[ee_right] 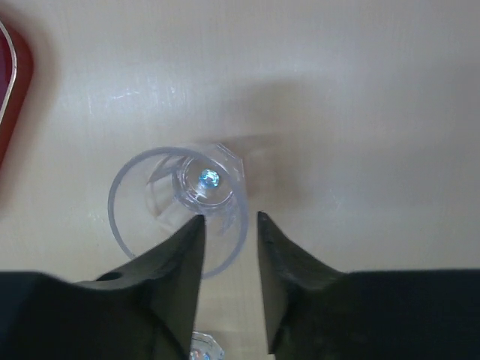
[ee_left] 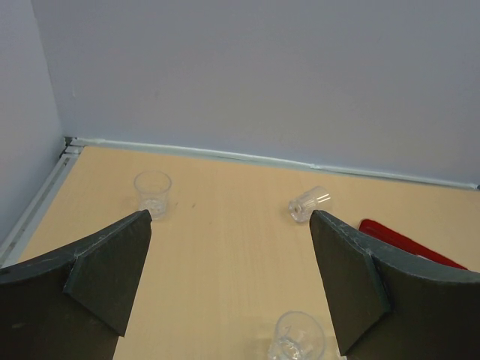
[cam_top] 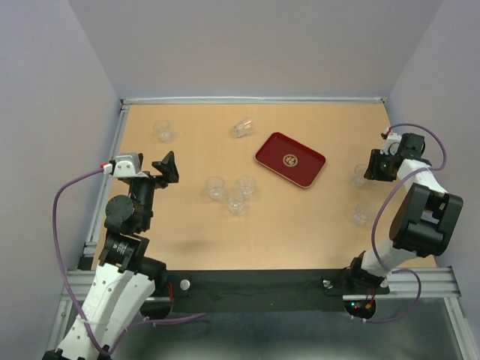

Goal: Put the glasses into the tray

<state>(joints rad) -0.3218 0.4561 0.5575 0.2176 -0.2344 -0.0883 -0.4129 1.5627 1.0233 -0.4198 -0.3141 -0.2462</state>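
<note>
The dark red tray (cam_top: 290,160) lies right of centre; its edge shows in the left wrist view (ee_left: 409,241). Clear glasses stand at the back left (cam_top: 163,131) (ee_left: 152,193) and in a group of three mid-table (cam_top: 235,202), one of them showing below my left fingers (ee_left: 298,337). One glass lies tipped over near the back (cam_top: 241,128) (ee_left: 310,204). My left gripper (cam_top: 166,169) (ee_left: 229,225) is wide open and empty. My right gripper (cam_top: 367,171) (ee_right: 230,217) is narrowly open, straddling the rim of a right-side glass (cam_top: 361,175) (ee_right: 150,202).
Another glass (cam_top: 362,216) stands nearer the front on the right; its base shows between my right fingers (ee_right: 201,349). Lilac walls close in the table on the left, back and right. The right arm's cable loops above the table's right edge.
</note>
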